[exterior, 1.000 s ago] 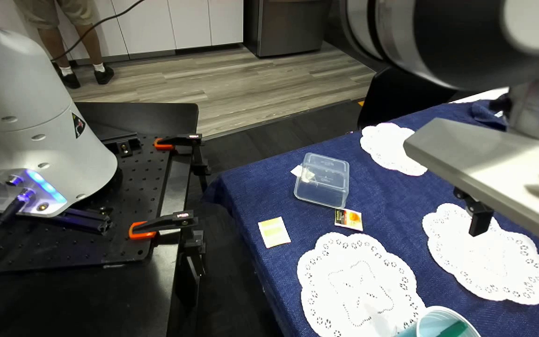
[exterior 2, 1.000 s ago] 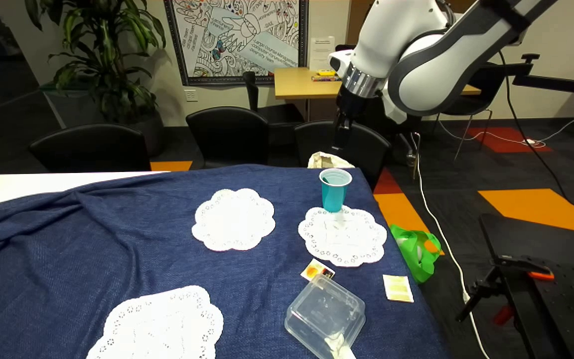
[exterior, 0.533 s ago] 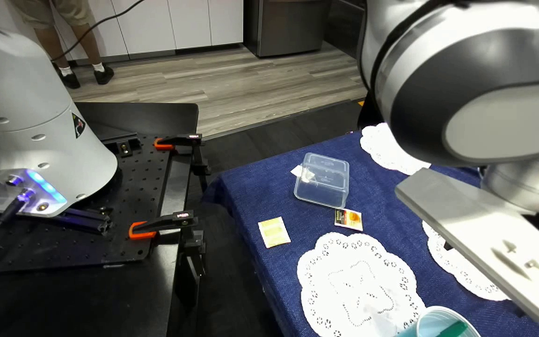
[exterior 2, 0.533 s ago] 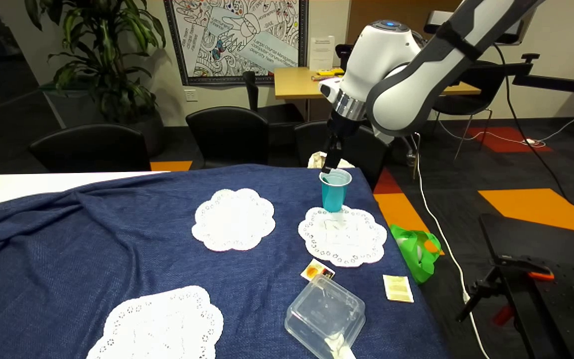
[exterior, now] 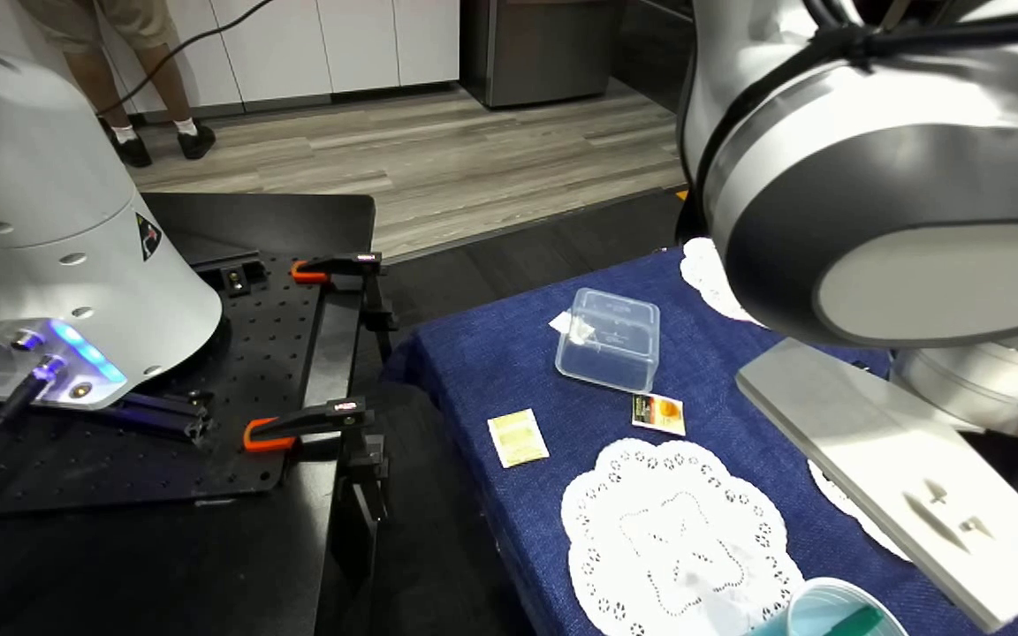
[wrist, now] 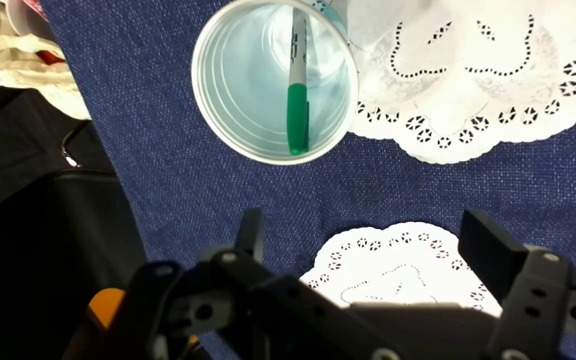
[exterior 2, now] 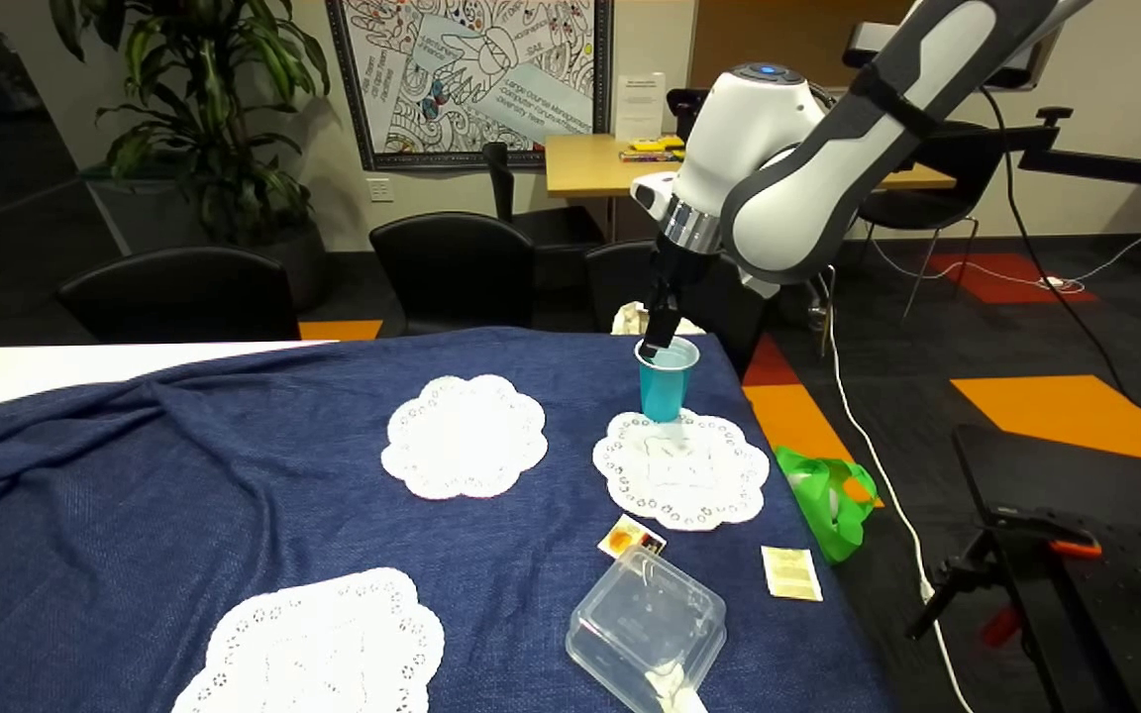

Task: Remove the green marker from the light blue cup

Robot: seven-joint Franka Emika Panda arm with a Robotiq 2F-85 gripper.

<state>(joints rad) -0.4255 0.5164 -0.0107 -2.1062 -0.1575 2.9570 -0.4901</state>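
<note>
as the claw (wrist: 362,222) hangs spread wide, gripping nothing, the green marker (wrist: 298,82) leans inside the light blue cup (wrist: 240,100) out ahead of it; seemingly wall-propped, cap (wrist: 297,120) up claw-side, likely the end to pinch!

A robot arm (exterior: 907,230) hangs over a blue-draped bench (exterior: 496,349). A green marker (exterior: 856,621) leans in the light blue cup (exterior: 814,608) — a white doily (exterior: 681,539) just beside, a clear box (exterior: 612,343) beyond.
</note>
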